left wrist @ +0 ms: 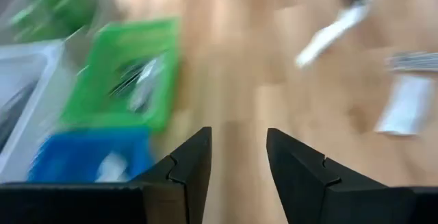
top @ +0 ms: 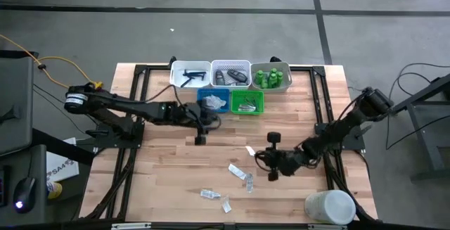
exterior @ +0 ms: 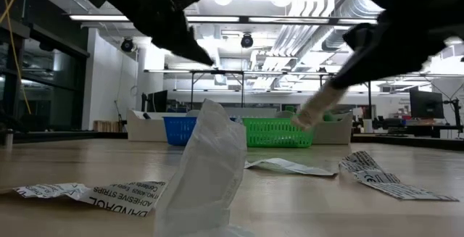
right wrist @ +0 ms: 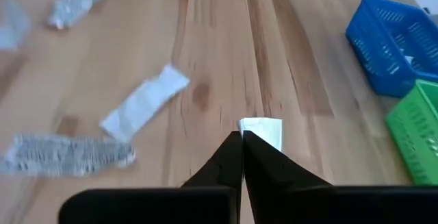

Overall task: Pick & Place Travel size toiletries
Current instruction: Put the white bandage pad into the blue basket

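Several clear and white flat packets (top: pixel 236 171) lie loose on the wooden table near its front, and one of them (exterior: pixel 210 172) stands close in the low view. My right gripper (top: pixel 256 155) (right wrist: pixel 241 136) is shut on a small white packet (exterior: pixel 317 109) above the table's middle. My left gripper (top: pixel 211 121) (left wrist: pixel 238 157) hovers open with nothing between its fingers, just in front of the blue tray (top: pixel 212 100). Green bottles (top: pixel 271 77) stand in the far right white tray. My right gripper pinches one end of the white packet (right wrist: pixel 260 129) between its two shut fingers; the rest sticks out past the fingertips. The fingers slant down from the table's right side. The packet hangs tilted, its free end (exterior: pixel 301 121) lower, lifted clear of the table.
Three white trays (top: pixel 230 74) line the far edge, with a blue one and a green one (top: pixel 246 102) in front of them. A large white cylindrical container (top: pixel 329 207) lies at the near right corner. Bare wood lies between the trays and the loose packets.
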